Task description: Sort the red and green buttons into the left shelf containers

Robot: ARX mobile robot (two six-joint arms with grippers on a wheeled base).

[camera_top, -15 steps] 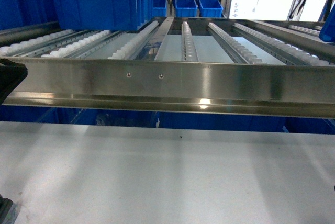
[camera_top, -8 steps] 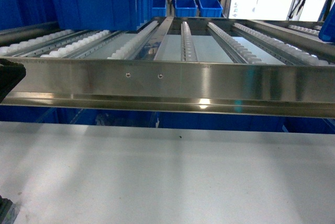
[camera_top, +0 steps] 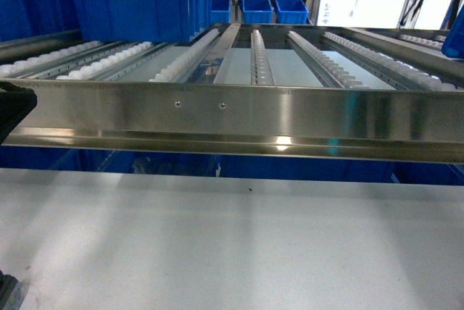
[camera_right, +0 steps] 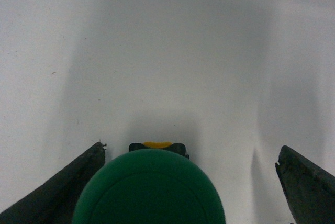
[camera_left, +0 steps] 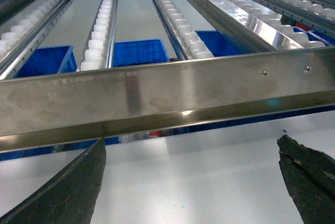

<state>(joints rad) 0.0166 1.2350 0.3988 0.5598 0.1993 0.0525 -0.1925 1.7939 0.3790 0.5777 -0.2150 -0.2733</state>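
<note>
From the head camera, a long steel rail (camera_top: 239, 118) ran across the front of a roller shelf. Behind it, rows of white rollers (camera_top: 185, 56) led back to a large blue bin (camera_top: 138, 6) sitting on the shelf at the left, with smaller blue bins (camera_top: 264, 7) far behind the rail. In front of the rail lay a white table (camera_top: 232, 245). Neither gripper could be made out there; only dark shapes sat at the left edge, below and beside the rail.

From the left wrist camera, the left gripper (camera_left: 191, 182) hovered over the white table just in front of the steel rail (camera_left: 157, 96), its two dark fingers (camera_left: 73, 192) spread wide apart with nothing between them. Beyond the rail, the white rollers (camera_left: 97, 35) ran away, and further blue bins (camera_left: 138, 54) showed on a lower level beneath them.

From the right wrist camera, the rail was out of sight. The right gripper (camera_right: 191, 182) was spread wide over the white table (camera_right: 167, 51), its fingers (camera_right: 63, 192) apart. The green button (camera_right: 149, 187) filled the lower middle between them, its yellow collar (camera_right: 157, 144) and dark body peeking over the cap. It seemed untouched by either finger, though the view was too close to be sure.
</note>
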